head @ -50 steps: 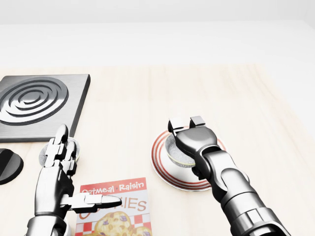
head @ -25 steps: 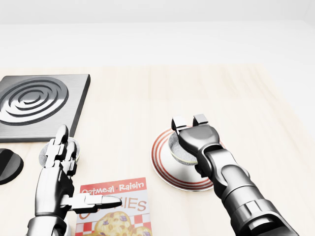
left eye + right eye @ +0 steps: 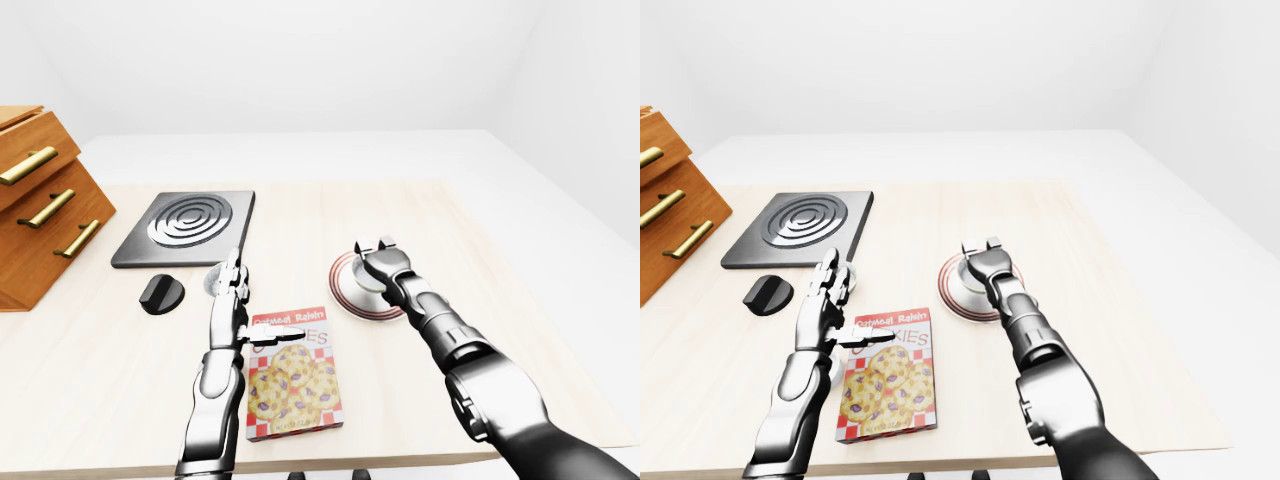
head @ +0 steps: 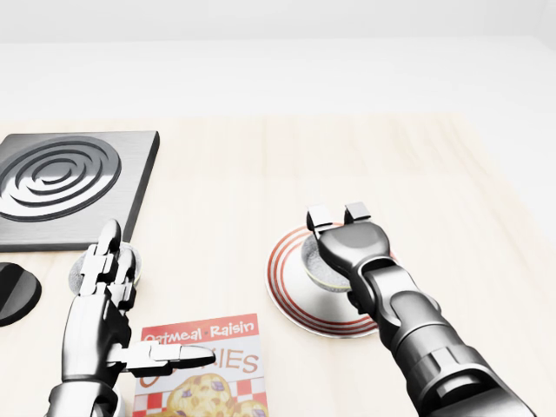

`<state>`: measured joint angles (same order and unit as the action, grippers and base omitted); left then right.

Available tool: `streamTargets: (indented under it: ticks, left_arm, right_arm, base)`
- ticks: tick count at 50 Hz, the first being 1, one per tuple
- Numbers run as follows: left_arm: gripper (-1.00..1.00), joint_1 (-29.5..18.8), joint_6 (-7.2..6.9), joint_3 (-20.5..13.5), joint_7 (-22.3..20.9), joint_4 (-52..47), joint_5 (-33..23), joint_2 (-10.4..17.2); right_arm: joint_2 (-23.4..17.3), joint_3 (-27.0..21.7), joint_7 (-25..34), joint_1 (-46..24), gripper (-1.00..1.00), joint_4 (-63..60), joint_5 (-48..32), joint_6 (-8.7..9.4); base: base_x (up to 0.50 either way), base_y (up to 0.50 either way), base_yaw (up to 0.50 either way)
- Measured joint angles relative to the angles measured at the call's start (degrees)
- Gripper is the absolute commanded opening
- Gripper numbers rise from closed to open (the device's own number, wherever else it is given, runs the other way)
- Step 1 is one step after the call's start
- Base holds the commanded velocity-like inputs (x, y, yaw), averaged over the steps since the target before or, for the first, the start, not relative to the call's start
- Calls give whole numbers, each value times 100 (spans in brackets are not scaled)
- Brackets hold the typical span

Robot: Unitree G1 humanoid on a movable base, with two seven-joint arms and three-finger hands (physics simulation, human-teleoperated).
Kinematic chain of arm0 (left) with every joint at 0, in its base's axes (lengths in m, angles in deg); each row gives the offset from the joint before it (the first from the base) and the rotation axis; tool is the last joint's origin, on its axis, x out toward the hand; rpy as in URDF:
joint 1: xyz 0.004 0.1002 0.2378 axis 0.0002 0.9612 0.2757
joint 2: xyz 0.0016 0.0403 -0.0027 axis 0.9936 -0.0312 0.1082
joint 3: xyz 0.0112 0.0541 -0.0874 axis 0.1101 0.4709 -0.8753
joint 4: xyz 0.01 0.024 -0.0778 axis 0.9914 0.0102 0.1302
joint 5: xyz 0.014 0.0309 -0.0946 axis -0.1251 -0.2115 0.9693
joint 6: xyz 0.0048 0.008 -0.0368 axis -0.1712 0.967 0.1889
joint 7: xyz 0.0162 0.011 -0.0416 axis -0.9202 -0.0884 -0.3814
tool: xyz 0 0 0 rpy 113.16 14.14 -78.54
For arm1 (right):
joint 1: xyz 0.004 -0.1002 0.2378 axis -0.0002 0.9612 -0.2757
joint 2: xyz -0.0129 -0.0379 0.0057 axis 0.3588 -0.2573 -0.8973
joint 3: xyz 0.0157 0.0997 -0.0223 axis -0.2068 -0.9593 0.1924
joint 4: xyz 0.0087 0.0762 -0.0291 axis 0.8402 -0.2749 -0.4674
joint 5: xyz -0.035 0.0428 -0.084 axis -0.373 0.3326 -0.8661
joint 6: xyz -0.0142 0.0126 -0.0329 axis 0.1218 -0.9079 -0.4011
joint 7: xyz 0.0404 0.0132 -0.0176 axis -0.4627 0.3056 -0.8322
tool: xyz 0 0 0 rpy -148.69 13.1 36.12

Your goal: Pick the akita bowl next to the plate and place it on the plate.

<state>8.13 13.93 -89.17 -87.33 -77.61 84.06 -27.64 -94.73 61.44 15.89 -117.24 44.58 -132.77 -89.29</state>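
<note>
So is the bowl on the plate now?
Yes, the akita bowl sits inside the plate's red rings, under the right hand.

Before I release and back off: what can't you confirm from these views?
- Bowl, all views: right hand covers most of it; grip or release unclear.
- Plate: right side hidden by the forearm.
- Grey round object, head view: mostly behind left hand; can't identify.

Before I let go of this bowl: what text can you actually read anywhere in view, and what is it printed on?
"Oatmeal Raisin": white script across the red top band of the red-and-white checked cookie box lying flat on the pale wooden table.
"...IES": end of a larger word below it on the same box; its first letters are hidden behind the left hand's fingers.
Nothing else in view carries readable text.
</note>
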Motion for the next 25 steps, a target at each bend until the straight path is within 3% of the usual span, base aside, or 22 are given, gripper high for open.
streamTargets:
  ticks: [25]
  left_arm:
    - [100, 4, 34, 4, 4, 28, -17, 0]
  right_arm:
    - [-17, 2, -361, -117, -100, 326, -24, 0]
  base:
    - [0, 0, 0]
